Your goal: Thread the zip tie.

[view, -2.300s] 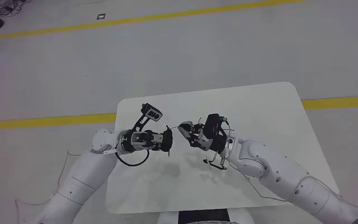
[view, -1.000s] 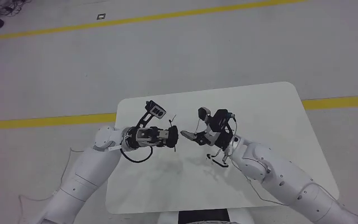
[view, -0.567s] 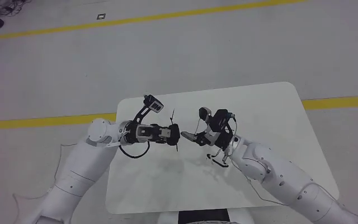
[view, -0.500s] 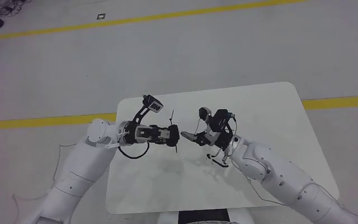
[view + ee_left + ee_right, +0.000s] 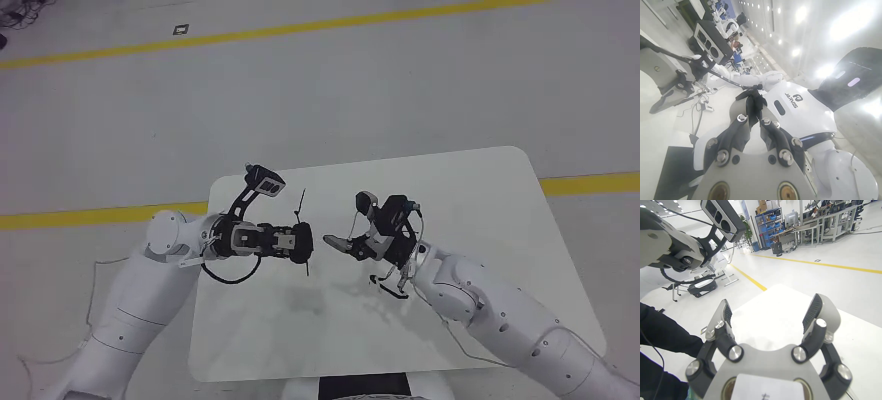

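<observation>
— How many pieces are there?
— I count one zip tie [image 5: 302,208], a thin black strip clamped in my left hand [image 5: 303,243] above the worktop [image 5: 480,200].
— And the second hand?
— My right hand [image 5: 772,311] faces it, fingers spread apart. A narrow gap separates the two hands, toward the worktop's left edge.

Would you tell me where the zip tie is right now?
The left gripper holds the zip tie above the left part of the table in the top view, facing the open right gripper.
</observation>
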Robot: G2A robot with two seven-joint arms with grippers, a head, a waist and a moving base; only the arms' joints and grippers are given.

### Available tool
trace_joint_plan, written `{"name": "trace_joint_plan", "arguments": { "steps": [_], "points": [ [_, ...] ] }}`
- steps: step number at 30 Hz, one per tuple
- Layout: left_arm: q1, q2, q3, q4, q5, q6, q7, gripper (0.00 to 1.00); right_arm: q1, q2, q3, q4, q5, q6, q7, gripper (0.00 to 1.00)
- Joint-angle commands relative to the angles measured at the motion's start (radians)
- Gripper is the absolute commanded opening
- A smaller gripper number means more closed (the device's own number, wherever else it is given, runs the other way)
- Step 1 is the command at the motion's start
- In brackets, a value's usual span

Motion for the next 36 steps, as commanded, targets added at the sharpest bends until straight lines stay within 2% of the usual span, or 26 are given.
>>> {"name": "trace_joint_plan", "arguments": {
  "steps": [1,6,12,15,17,36],
  "points": [
    [0.002,-0.001,-0.001,-0.016,0.008,-0.001,0.004,0.00,0.000,0.000,0.000,0.000,0.000,0.000,0.000,1.00],
    [0.005,0.000,-0.053,-0.054,0.038,-0.001,-0.011,0.00,0.000,0.000,0.000,0.000,0.000,0.000,0.000,1.00],
    [0.031,-0.003,-0.127,-0.108,0.038,-0.001,-0.011,0.00,0.000,0.000,0.000,0.000,0.000,0.000,0.000,1.00],
    [0.051,-0.009,-0.163,-0.116,0.024,-0.001,-0.011,0.00,0.000,0.000,0.000,0.000,0.000,0.000,0.000,1.00],
    [0.063,-0.014,-0.172,-0.118,0.009,-0.001,-0.011,0.00,0.000,0.000,0.000,0.000,0.000,0.000,0.000,1.00],
    [0.063,-0.014,-0.172,-0.118,0.009,-0.001,-0.011,0.00,0.000,0.000,0.000,0.000,0.000,0.000,0.000,1.00]
  ]
}}
